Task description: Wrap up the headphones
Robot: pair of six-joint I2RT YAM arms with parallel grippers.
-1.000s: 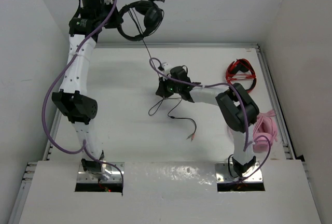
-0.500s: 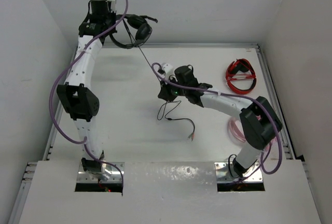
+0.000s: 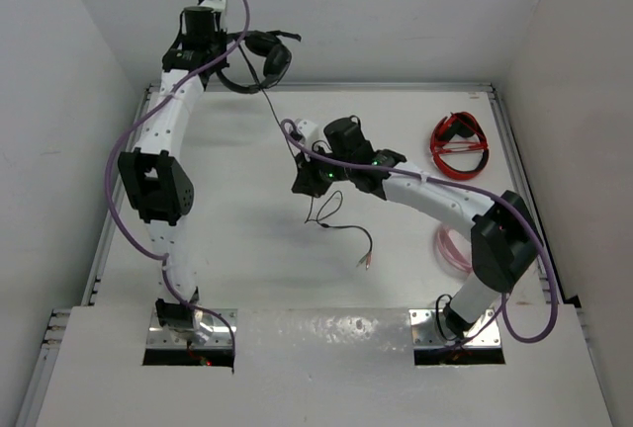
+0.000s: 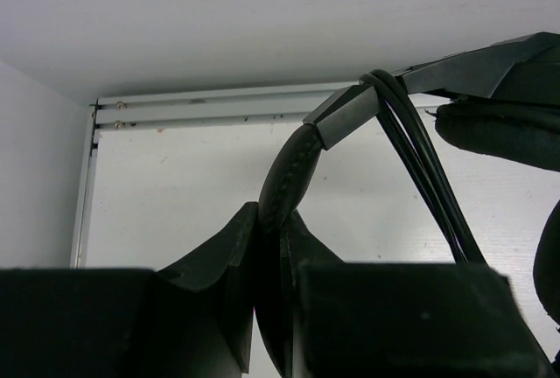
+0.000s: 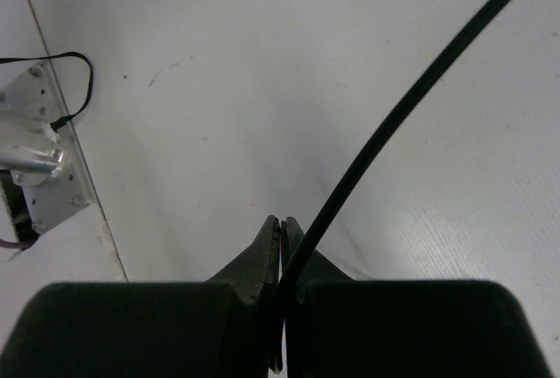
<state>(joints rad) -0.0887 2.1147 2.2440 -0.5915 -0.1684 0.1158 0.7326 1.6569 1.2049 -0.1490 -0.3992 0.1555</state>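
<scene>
The black headphones hang in the air at the far back, above the table's rear edge. My left gripper is shut on their padded headband; in the left wrist view a few turns of cable run over the band beside an earcup. The thin black cable runs taut down to my right gripper, which is shut on it well above the table. The loose cable end loops on the table, ending in a plug.
A red headset lies at the back right. A pink headset lies by the right edge, partly hidden behind my right arm. White walls close in the table's left, back and right sides.
My left arm turned and shifted the headphones left. My right gripper rose and its elbow swung right, covering most of the pink headset. The slack loop shrank.
</scene>
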